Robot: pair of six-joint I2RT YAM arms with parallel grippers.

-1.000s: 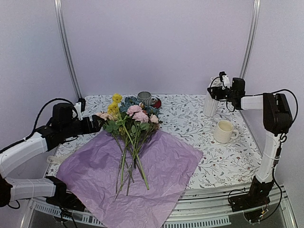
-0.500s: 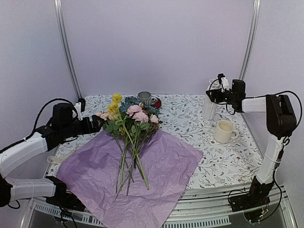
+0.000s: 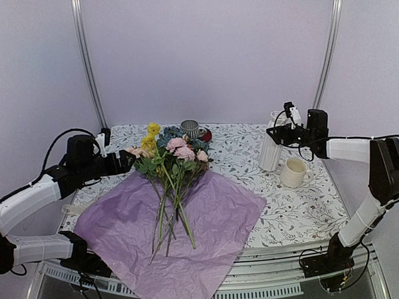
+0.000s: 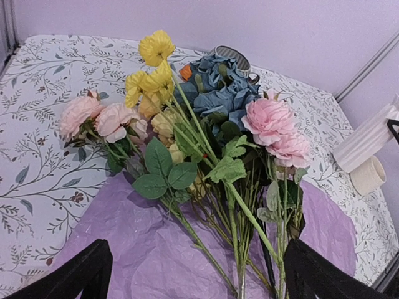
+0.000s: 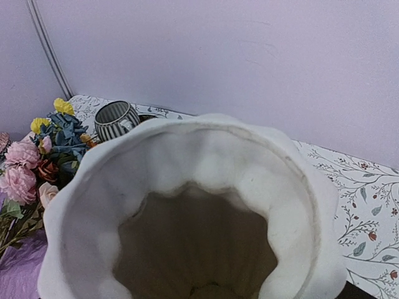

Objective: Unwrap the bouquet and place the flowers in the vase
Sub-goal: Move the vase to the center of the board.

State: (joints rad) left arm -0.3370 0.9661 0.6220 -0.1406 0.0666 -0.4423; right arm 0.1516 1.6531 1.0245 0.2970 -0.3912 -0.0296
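Note:
The flowers point(image 3: 171, 163) lie loose on the opened purple tissue sheet point(image 3: 215, 218), blooms toward the back and stems toward the front. My left gripper point(image 3: 124, 163) hovers open at their left side; in the left wrist view its fingertips point(image 4: 87, 274) straddle the stems point(image 4: 243, 224) without touching them. At the right, the white ribbed vase point(image 3: 270, 151) leans slightly, and my right gripper point(image 3: 278, 132) is shut on its upper part. The vase's open mouth point(image 5: 206, 149) fills the right wrist view and hides that gripper's fingers.
A cream mug point(image 3: 294, 172) stands just right of the vase. A striped grey cup point(image 3: 190, 128) sits behind the blooms. A pale ribbon point(image 3: 70, 209) lies at the sheet's left edge. The sheet overhangs the table's front edge.
The right gripper has carried the vase a little forward and leftward, closer to the mug, and the vase now leans. The left arm and the flowers have not moved.

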